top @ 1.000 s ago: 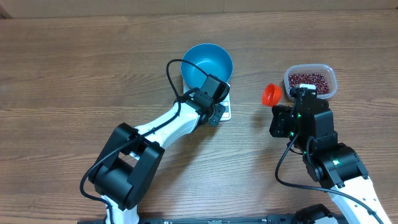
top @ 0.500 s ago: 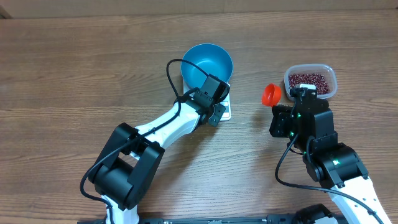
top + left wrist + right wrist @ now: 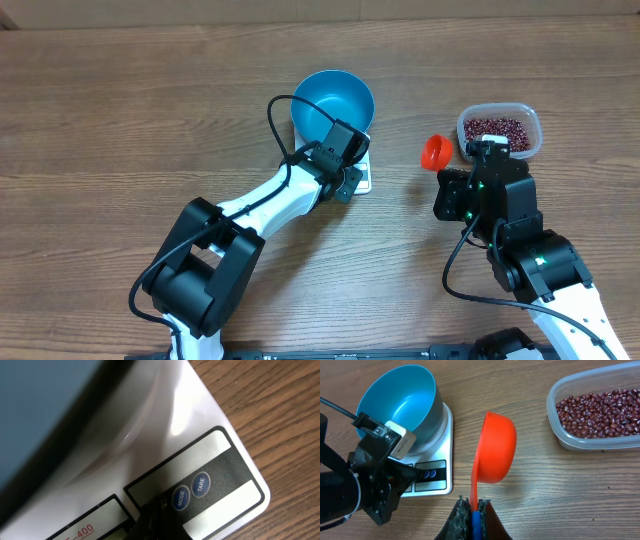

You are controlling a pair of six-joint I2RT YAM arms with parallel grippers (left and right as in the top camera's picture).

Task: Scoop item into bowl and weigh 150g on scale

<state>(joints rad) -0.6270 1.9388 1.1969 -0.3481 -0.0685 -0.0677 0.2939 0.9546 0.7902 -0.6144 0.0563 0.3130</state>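
The blue bowl point(image 3: 335, 100) point(image 3: 396, 400) point(image 3: 45, 415) stands on the white scale point(image 3: 362, 178) point(image 3: 447, 430) point(image 3: 165, 425) and holds nothing. My left gripper point(image 3: 350, 180) point(image 3: 417, 474) point(image 3: 162, 512) is shut, its tip pressed on the scale's button panel beside the MODE button point(image 3: 180, 499). My right gripper point(image 3: 473, 507) is shut on the handle of an orange scoop point(image 3: 434, 151) point(image 3: 494, 447), which hangs empty over the table between scale and tub. The item, red-brown beans point(image 3: 497, 128) point(image 3: 600, 407), fills the clear tub point(image 3: 532, 120) point(image 3: 555, 415) on the right.
The left arm point(image 3: 270, 205) stretches from the front edge up to the scale. The right arm point(image 3: 510, 230) stands just below the tub. Bare wooden tabletop point(image 3: 120, 110) lies to the left and between scale and tub.
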